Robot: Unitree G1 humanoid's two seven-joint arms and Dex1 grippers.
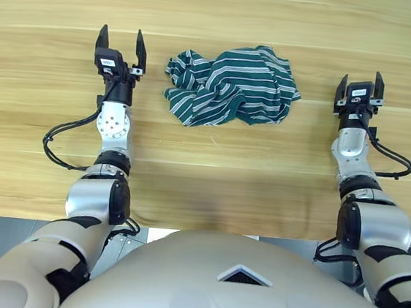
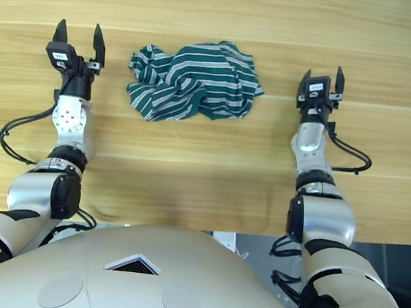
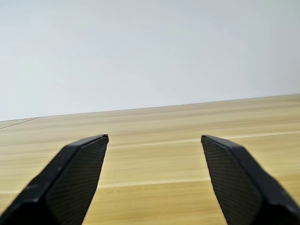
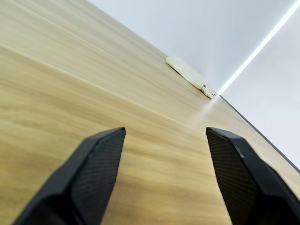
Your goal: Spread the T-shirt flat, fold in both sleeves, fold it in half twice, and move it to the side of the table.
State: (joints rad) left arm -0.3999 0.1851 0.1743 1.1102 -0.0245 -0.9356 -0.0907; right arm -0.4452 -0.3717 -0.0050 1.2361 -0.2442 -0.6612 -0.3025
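Head stereo pair looking down, sharing the table (image 1: 221,8), wrist cameras low, facing outward between jaws

The T-shirt (image 1: 231,85) lies on the counter (image 1: 221,8), between the two pincers. The left pincer (image 1: 122,35) is near its left side. The right pincer (image 1: 360,79) is slightly farther off on its right.

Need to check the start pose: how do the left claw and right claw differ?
The left claw sits left of the T-shirt, the right claw right of it. The left claw lies farther forward on the table than the right. Both are open, empty and clear of it.
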